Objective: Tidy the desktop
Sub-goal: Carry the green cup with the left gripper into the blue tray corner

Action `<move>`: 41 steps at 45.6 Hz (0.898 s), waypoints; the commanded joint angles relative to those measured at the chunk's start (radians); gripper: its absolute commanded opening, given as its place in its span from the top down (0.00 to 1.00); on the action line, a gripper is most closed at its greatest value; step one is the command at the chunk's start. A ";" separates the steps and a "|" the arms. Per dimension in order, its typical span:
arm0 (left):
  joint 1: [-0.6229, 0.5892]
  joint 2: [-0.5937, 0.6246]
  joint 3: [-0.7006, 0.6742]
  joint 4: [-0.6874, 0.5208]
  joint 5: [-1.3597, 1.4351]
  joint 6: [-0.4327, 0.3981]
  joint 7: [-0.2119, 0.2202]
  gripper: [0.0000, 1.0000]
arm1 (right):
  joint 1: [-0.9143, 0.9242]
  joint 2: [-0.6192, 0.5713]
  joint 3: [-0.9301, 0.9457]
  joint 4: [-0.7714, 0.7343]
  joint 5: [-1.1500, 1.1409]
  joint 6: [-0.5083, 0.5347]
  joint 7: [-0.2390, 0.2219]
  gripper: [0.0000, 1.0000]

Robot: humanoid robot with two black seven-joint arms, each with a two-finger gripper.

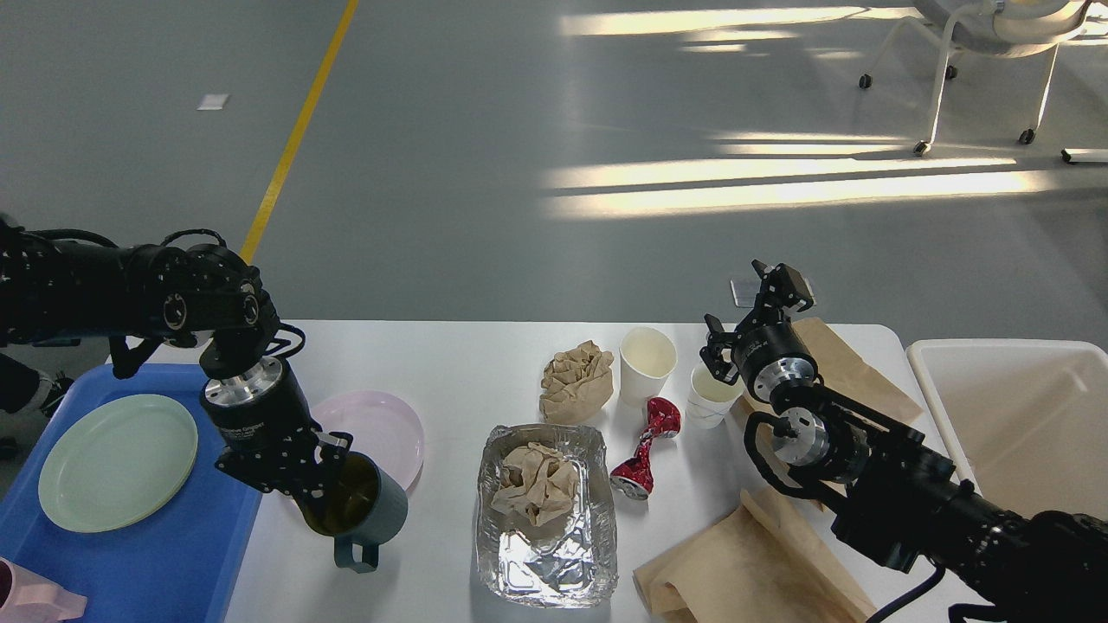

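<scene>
Desktop [485,363]: white, matte, smooth, rounded far corners, long axis running 9 to 3 o'clock, filling the lower half of the view.

At 9 o'clock, blue tray [173,554] with a pale green plate [118,461] on it; pink item [35,601] at the tray's near corner. Left gripper [325,489] clamped on the rim of a teal mug [363,510], mug tilted, handle pointing toward 6 o'clock, partly covering a pink plate [381,428].

Centre: foil tray [545,554] holding crumpled brown paper [537,483]; another brown wad [576,381] at its 12 o'clock. Crushed red can [645,450] just beside the foil tray at 3 o'clock. Two white paper cups, larger [647,363] and smaller [711,400], side by side.

Right gripper [751,313] above the smaller cup, fingers apart, holding nothing. Brown paper sheets at 1 o'clock [853,372] and 5 o'clock [753,571]. White bin [1013,407] at 3 o'clock, just beside the desktop's edge.
</scene>
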 commanded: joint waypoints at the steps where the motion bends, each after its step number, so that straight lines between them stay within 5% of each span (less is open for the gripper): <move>1: -0.029 0.068 0.002 -0.001 -0.001 0.000 0.001 1.00 | 0.000 0.000 0.000 0.000 0.000 0.000 0.000 0.00; 17: -0.010 0.323 0.042 0.011 0.014 0.000 0.004 1.00 | 0.000 0.000 0.000 0.000 0.000 0.000 -0.002 0.00; 28: 0.042 0.446 0.142 0.017 0.015 0.000 0.108 1.00 | 0.000 0.000 0.000 0.000 0.000 0.000 0.000 0.00; 41: 0.167 0.497 0.123 0.121 0.014 0.000 0.116 1.00 | 0.000 0.000 0.000 0.000 0.000 0.000 0.000 0.00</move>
